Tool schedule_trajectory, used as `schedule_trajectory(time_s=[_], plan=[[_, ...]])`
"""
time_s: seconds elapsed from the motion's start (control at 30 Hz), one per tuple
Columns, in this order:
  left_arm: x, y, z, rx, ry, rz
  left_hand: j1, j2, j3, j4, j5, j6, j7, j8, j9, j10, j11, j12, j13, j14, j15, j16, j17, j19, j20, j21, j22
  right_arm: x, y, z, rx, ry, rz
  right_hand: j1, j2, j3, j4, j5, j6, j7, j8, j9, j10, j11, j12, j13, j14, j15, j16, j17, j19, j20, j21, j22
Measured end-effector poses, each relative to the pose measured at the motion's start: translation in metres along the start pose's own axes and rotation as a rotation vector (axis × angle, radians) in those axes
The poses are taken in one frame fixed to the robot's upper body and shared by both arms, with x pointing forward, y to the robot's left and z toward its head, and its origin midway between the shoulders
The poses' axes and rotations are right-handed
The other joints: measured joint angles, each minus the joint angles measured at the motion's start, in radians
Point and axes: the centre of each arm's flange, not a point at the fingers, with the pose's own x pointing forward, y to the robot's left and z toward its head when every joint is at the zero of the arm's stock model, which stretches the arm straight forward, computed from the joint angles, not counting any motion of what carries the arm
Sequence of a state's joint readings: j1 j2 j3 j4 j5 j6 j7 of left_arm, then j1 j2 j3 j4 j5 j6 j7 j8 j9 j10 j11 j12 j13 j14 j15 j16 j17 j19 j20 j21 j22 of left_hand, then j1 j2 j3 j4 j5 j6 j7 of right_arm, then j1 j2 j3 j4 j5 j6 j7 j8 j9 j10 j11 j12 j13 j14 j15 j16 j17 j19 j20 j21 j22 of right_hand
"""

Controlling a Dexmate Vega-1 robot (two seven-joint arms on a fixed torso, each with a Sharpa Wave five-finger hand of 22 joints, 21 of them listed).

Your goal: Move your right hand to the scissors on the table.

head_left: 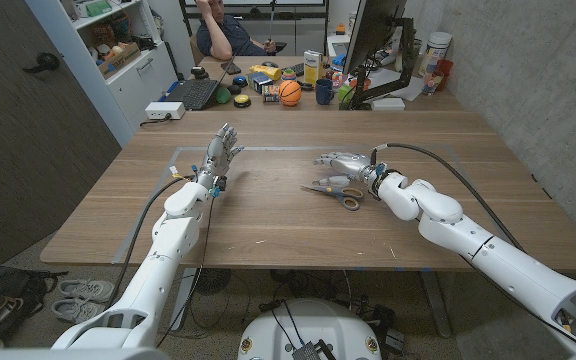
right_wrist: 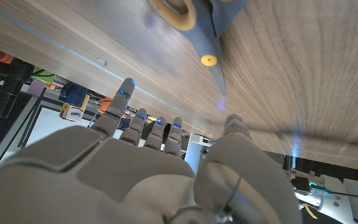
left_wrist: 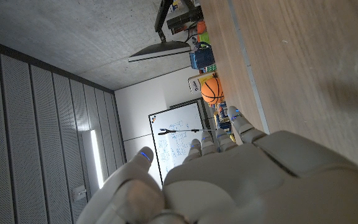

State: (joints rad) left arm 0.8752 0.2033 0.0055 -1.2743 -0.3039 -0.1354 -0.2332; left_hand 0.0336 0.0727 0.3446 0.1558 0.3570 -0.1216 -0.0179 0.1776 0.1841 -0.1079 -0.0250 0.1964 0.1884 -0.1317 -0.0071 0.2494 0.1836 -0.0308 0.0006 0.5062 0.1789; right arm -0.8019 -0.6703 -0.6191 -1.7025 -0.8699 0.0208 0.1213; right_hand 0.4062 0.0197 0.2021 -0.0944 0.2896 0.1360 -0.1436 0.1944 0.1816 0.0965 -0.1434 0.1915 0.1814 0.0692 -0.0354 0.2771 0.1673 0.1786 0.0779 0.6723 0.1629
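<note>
The scissors (head_left: 333,190) are lying flat on the wooden table (head_left: 268,215), just beside the right hand (head_left: 342,163), whose fingers are spreading empty over the wood. The left hand (head_left: 221,152) is standing well apart, fingers splayed, holding nothing. An orange ball (head_left: 289,91) is sitting among clutter beyond. The right wrist view is showing the scissors' yellow pivot (right_wrist: 209,60).

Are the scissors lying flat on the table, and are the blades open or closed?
Lying flat. The scissors rest on the wooden table beside the right hand, blades apparently closed to one point.
</note>
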Motion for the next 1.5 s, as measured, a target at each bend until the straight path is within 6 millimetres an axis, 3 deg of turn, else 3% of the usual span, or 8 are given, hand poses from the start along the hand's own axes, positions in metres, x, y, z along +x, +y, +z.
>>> schedule_trajectory(time_s=[0.23, 0.37, 0.47, 0.97, 1.5], plan=[[0.0002, -0.0004, -0.0001, -0.001, 0.0, 0.001, 0.0, 0.0, 0.0, 0.0, 0.0, 0.0, 0.0, 0.0, 0.0, 0.0, 0.0, 0.0, 0.0, 0.0, 0.0, 0.0, 0.0, 0.006, 0.004, 0.0, 0.0, -0.0002, 0.0018, 0.0012, -0.02, 0.001, 0.02, 0.105, -0.001, 0.018, -0.048, 0.007, 0.085, -0.022, 0.016, 0.0, 0.064, -0.018, 0.0, 0.0, 0.076, -0.002, -0.004, 0.0, 0.117, -0.018, -0.01, 0.003], [0.0002, -0.0004, 0.0, 0.0, -0.001, 0.002, 0.0, 0.0, -0.003, 0.003, 0.0, 0.0, 0.0, 0.0, 0.0, 0.0, 0.0, 0.0, 0.0, 0.0, 0.0, 0.0, 0.0, 0.007, 0.003, -0.004, 0.0, -0.0005, 0.0021, 0.0014, -0.028, 0.001, 0.025, 0.124, -0.006, 0.017, -0.05, 0.007, 0.134, -0.028, 0.024, 0.003, 0.099, -0.026, 0.006, 0.0, 0.125, -0.004, -0.004, 0.0, 0.174, -0.031, -0.01, 0.003], [0.0002, -0.0004, -0.0001, 0.0, -0.001, 0.002, 0.0, 0.0, -0.004, 0.004, 0.0, 0.0, 0.0, 0.0, 0.0, 0.0, 0.0, 0.0, 0.0, 0.0, 0.0, 0.0, 0.0, 0.007, 0.003, -0.004, 0.0, -0.0006, 0.0019, 0.0015, -0.03, 0.001, 0.026, 0.127, -0.009, 0.017, -0.05, 0.008, 0.153, -0.026, 0.028, 0.003, 0.122, -0.025, 0.006, 0.0, 0.15, -0.004, -0.004, 0.0, 0.189, -0.039, -0.01, 0.003], [0.0018, -0.0005, 0.0004, 0.001, -0.001, 0.003, 0.0, 0.0, -0.007, 0.001, 0.0, 0.0, 0.0, 0.0, 0.0, 0.0, 0.0, 0.0, 0.0, 0.0, 0.0, 0.0, 0.0, 0.007, 0.003, -0.011, 0.0, -0.0009, 0.0037, 0.0003, -0.022, 0.0, 0.025, 0.139, -0.004, 0.015, -0.048, 0.015, 0.205, -0.033, 0.035, 0.002, 0.166, -0.026, 0.006, 0.0, 0.208, -0.006, 0.001, 0.0, 0.201, -0.048, -0.026, 0.007], [0.0055, 0.0004, -0.0001, 0.0, 0.002, 0.004, 0.0, 0.0, -0.01, 0.004, 0.0, 0.0, 0.0, 0.0, 0.0, 0.0, 0.0, 0.0, 0.0, 0.0, 0.0, 0.0, 0.0, 0.007, 0.003, -0.015, 0.0, 0.0017, 0.0036, -0.0018, -0.008, -0.011, 0.018, 0.144, 0.002, 0.015, -0.048, 0.015, 0.234, -0.03, 0.039, 0.002, 0.19, -0.028, 0.006, 0.0, 0.221, -0.004, 0.001, 0.0, 0.207, -0.053, -0.035, 0.007]])
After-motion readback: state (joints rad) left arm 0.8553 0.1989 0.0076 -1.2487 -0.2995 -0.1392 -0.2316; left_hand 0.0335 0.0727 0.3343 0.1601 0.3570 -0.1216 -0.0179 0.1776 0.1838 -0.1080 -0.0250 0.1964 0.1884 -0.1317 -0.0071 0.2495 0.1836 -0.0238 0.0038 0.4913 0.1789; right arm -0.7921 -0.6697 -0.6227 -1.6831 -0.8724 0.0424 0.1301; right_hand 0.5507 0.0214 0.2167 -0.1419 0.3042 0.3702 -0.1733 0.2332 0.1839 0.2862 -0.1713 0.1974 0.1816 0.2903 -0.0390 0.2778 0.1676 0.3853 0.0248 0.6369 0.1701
